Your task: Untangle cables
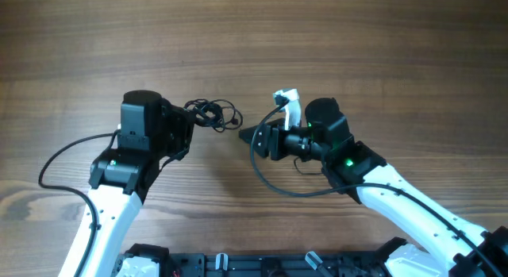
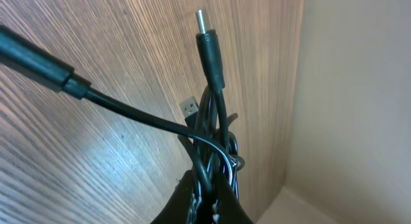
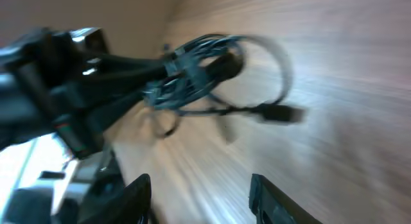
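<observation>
The step in hand looks like the first pull-apart, with one arm anchoring the knot and the other picking out a free end. The cables (image 1: 213, 113) are bunched near the middle of the table (image 1: 333, 39), well away from its corners. The bunch hangs clear above the wood.

The left gripper (image 2: 204, 201) has its jaws closed on the base of the bundle. A barrel plug (image 2: 209, 47) and a flat plug (image 2: 188, 107) stick out beyond it.

To do this well, the right gripper (image 3: 202, 192) should probably take a single strand close behind one plug, not the whole mass. It would then draw that strand slowly toward the right edge while the left arm holds firm. Catching two strands at once would likely tighten the knot. The right wrist view is blurred, so the pick needs care.

The left arm reaches in from the near-left corner, with its jaws pointing toward the right edge. The right arm comes from the near-right corner and points toward the left edge. It faces the bundle across a gap, jaws partly open with nothing between them.
</observation>
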{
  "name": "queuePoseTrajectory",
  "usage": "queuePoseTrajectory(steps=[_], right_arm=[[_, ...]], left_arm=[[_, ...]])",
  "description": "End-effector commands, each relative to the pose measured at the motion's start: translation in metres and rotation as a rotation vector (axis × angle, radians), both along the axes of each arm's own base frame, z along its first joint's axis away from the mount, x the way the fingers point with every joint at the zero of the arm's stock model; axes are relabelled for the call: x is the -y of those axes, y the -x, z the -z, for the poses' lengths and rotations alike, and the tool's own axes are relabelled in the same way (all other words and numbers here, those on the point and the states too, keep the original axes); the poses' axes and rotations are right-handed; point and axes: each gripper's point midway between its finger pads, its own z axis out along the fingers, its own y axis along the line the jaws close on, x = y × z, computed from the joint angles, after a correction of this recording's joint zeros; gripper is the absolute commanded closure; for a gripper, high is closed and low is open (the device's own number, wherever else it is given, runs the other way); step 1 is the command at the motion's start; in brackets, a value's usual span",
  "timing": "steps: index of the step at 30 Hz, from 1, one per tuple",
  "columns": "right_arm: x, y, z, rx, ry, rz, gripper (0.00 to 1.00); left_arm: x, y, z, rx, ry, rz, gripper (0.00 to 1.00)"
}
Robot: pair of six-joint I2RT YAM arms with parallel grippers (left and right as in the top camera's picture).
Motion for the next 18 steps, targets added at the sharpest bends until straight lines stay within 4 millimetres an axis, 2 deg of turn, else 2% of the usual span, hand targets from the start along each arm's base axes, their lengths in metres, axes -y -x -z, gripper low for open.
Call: queuePoseTrajectory(steps=[1, 2, 4, 5, 9, 13, 18], right_arm=[[-0.021, 0.021, -0.007, -0.045, -0.024, -0.017, 0.51], [-0.021, 0.017, -0.002, -0.059, -0.004, 0.041, 0.53], [-0.019, 0.005, 0.006, -0.122, 0.002, 0.204, 0.65], [-0.02, 0.002, 0.008, -0.152, -0.009, 0.256, 0.67], [-0.034, 0.0, 0.012, -0.175, -0.045, 0.286, 0.66], [-0.043, 0.0, 0.028, -0.245, -0.056, 0.291, 0.66], [-0.049, -0.001, 0.021, -0.228, -0.094, 0.265, 0.66]], left_arm=[[-0.011, -0.003, -0.004, -0.019, 0.069, -0.157, 0.96], [-0.011, -0.001, -0.002, -0.039, 0.086, -0.178, 0.96], [-0.011, 0.008, 0.006, -0.104, 0.124, -0.227, 0.96], [-0.01, 0.011, 0.008, -0.127, 0.138, -0.24, 0.96], [-0.003, 0.017, 0.01, -0.16, 0.172, -0.219, 0.96], [0.001, 0.018, 0.009, -0.167, 0.19, -0.201, 0.96], [0.006, 0.021, 0.01, -0.182, 0.211, -0.178, 0.96]])
